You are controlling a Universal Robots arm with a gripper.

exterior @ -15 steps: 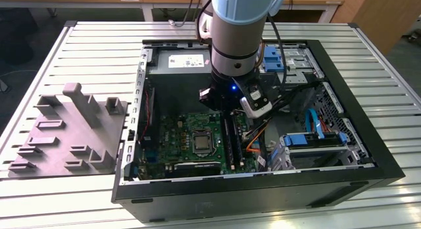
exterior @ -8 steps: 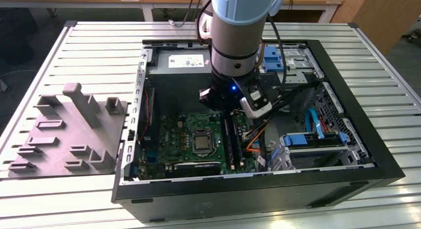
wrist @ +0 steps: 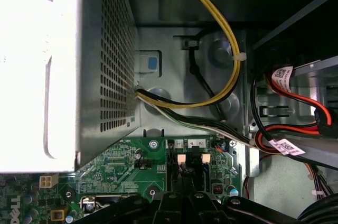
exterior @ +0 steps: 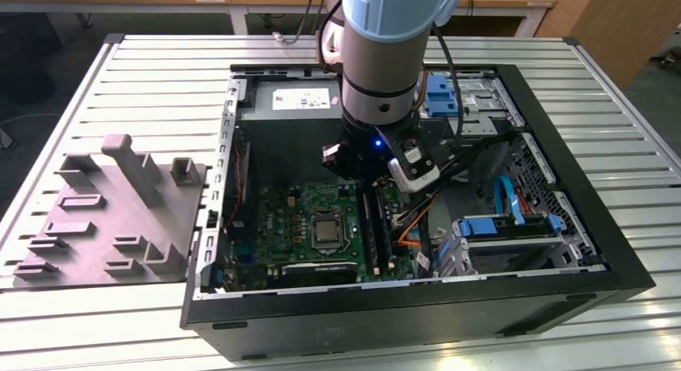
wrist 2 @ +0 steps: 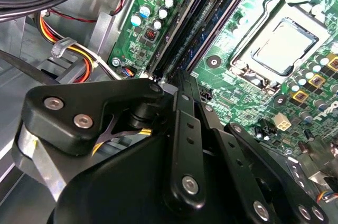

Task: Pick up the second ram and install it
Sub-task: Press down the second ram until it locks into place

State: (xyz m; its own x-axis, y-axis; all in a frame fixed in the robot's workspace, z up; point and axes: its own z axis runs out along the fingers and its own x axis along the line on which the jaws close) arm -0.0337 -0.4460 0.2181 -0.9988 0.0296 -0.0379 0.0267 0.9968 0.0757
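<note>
Jaws drawn together, with no gap between them and nothing gripped that I can make out: in the second wrist view the gripper [wrist 2: 177, 78] points its closed tips down at the near end of the memory sockets [wrist 2: 174, 34] on the green motherboard [wrist 2: 248, 92]. The second ram [wrist 2: 219, 20] stands on edge in those sockets as a long dark strip with a bluish edge, running away from the fingertips alongside the CPU socket [wrist 2: 282, 44]. Whether the tips touch it, or whether it is fully seated, I cannot tell.

In the exterior view the arm [exterior: 378, 60] reaches down into the open computer case [exterior: 596, 251], which lies on a slatted table [exterior: 159, 76]. A grey fixture tray [exterior: 107, 219] sits just beside the case, on the exterior view's left.
</note>
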